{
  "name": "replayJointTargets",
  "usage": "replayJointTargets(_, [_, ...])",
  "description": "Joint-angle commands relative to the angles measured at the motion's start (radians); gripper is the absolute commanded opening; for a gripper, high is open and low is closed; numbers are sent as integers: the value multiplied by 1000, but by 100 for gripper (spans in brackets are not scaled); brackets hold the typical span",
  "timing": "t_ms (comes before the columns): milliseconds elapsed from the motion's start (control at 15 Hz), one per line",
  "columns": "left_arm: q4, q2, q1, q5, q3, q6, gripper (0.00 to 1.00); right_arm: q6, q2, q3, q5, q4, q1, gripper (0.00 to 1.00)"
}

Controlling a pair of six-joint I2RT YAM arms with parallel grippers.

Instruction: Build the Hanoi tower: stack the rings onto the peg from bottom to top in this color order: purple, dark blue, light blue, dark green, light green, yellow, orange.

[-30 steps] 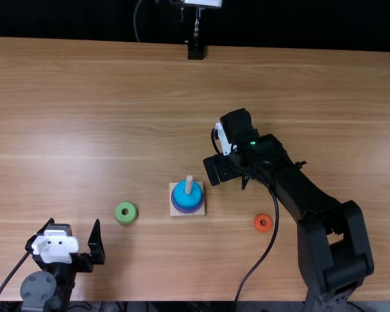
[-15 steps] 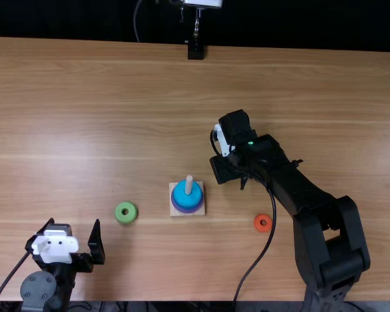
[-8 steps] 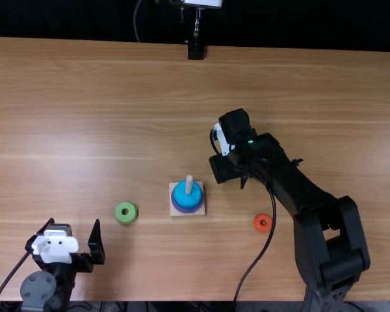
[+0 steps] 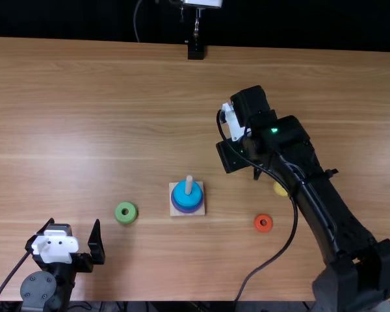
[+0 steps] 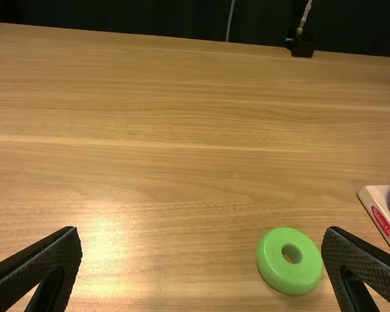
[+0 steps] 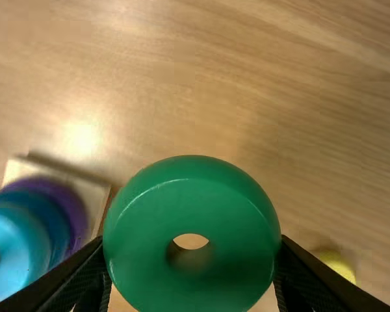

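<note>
Left claw (image 4: pixel 74 222) stands spread by the table's (image 4: pixel 104 91) near left corner; right claw (image 6: pixel 192 242) clamps the dark green ring (image 6: pixel 192 198) by its sides, I judge to leave the hole free for the peg (image 4: pixel 188 186). My top view sets the peg toward the near edge; my right wrist view bares that hole.

Square base (image 4: pixel 174 212) with peg (image 4: pixel 189 186), blue ring (image 4: pixel 196 194) above purple ring (image 4: pixel 188 211), green ring (image 4: pixel 119 212) left, orange ring (image 4: pixel 257 224) right, yellow ring (image 4: pixel 281 189) beside right arm (image 4: pixel 328 214)

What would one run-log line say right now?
right gripper: holding dark green ring | left gripper: open | peg: light blue ring on top
</note>
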Motion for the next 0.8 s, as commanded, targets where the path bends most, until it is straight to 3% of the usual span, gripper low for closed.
replayJointTargets(0, [-75,-12,4,9,-110,12,100,-40,-55,71,-5,-55,42,0])
replayJointTargets(267, [-77,-12,4,9,-110,12,100,-38,-69,206,-7,-254,108,0])
replayJointTargets(733, [-75,-12,4,9,-110,12,100,-29,-69,292,-18,-303,194,0])
